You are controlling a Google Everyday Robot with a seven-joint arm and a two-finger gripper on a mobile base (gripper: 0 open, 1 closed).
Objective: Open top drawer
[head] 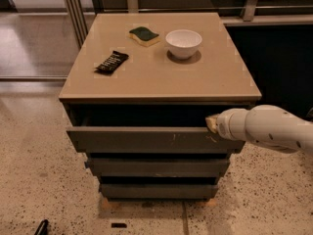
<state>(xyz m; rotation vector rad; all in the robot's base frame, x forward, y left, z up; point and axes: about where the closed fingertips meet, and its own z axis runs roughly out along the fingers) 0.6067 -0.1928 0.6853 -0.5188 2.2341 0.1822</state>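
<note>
The claw (212, 124) sits at the right end of the top drawer (146, 140), its pale tip against the upper edge of the drawer front, just below the lip of the desk (161, 82). Whether the claw is wide or narrow cannot be told from this view. The white arm (274, 129) runs off to the right behind it.

The top drawer stretches away to the left of the claw – a wide, dark grey, handleless front with small whitish scratches just left of and below the claw's tip. The front stands a little forward of the desk's edge, leaving a dark gap above it.

Below the claw and to its left, two narrower grey drawers (159, 166) (159, 190) are stacked under the top one.

Above the claw, on the tan desk surface, a white bowl (183, 42) stands a little to its left. Further left lies a green-and-yellow sponge (144, 35), and further left again – nearer the front – a black snack bar (112, 61).
</note>
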